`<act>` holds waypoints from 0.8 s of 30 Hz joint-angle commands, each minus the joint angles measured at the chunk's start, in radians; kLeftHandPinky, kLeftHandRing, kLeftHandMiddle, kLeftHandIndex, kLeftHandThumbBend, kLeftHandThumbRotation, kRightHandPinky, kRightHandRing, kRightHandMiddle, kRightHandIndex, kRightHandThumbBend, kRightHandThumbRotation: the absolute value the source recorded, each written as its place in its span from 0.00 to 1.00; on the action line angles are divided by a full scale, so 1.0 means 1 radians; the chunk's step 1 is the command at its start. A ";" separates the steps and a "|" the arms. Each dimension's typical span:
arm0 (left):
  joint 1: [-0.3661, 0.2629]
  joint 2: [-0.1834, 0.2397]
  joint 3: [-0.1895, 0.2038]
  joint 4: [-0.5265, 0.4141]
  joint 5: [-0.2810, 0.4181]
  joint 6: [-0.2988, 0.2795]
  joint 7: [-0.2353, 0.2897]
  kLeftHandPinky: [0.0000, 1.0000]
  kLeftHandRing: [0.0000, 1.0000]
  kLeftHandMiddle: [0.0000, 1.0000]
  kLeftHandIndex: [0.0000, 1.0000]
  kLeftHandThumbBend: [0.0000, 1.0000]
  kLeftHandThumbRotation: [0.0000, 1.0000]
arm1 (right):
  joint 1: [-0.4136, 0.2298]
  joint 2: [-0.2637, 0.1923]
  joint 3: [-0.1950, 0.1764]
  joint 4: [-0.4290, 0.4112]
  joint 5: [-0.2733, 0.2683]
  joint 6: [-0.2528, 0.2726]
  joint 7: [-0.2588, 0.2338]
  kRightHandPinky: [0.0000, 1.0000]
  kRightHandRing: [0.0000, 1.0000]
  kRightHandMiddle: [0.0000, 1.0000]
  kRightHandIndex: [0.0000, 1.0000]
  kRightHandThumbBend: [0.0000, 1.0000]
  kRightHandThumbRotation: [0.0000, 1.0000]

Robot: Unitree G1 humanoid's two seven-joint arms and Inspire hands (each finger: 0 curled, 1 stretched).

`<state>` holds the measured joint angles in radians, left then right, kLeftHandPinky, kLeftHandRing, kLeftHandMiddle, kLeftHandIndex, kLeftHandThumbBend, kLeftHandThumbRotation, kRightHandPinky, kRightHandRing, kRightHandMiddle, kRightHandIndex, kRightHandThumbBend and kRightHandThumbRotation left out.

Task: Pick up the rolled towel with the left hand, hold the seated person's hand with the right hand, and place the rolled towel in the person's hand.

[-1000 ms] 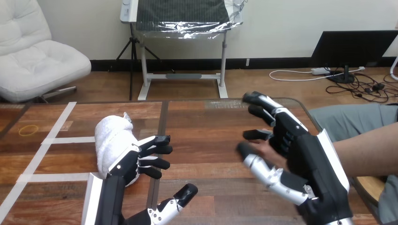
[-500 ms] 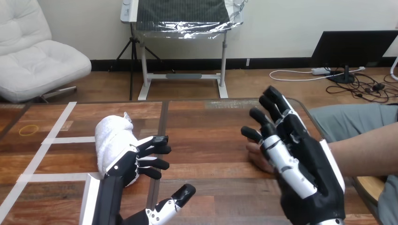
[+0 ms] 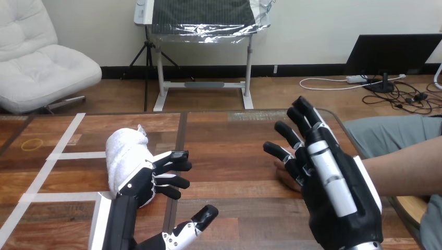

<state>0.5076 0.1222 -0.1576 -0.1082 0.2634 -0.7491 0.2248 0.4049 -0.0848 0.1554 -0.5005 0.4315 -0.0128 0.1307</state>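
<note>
Right hand takes up the lower right of the frame, its thumb side turned to the camera, raised above the wooden table with its fingers straight and fanned apart toward the upper left; it is released and grasps nothing. From the right edge of the frame the person's forearm reaches in toward the middle and passes behind this hand. In the lower left the left hand comes up from the bottom edge, its white-shelled back facing up, its fingers spread and pointing to the right with only a slight bend, its thumb held apart below them near the bottom edge; it too is released, with nothing enclosed between fingers and thumb. The rolled towel, white and lumpy, lies on the table in the left half of the frame, just above and to the left of the left hand, which overlaps the towel's lower right end; the fingers stretch past it rather than round it. The person's hand lies low over the table right of centre, only its edge showing beneath the right hand's fingers, and whether the two touch cannot be told. Strips of white tape cross the table's left part, and a small yellow ring lies at its far left.
</note>
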 commanded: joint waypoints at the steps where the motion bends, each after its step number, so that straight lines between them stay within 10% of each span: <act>1: -0.039 -0.034 0.002 -0.013 -0.031 -0.010 -0.009 0.50 0.58 0.67 0.69 0.72 0.27 | -0.053 0.025 -0.015 -0.049 0.012 0.002 -0.002 0.77 0.94 0.98 0.96 0.17 0.87; 24: -0.048 -0.035 0.033 -0.018 -0.023 -0.025 -0.008 0.52 0.60 0.67 0.70 0.71 0.30 | -0.035 0.012 -0.020 -0.045 -0.038 0.002 0.008 0.72 0.89 0.97 0.95 0.11 0.90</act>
<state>0.5077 0.1218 -0.1434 -0.1083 0.2387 -0.7520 0.2079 0.4041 -0.0860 0.1477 -0.5067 0.3931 -0.0032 0.1308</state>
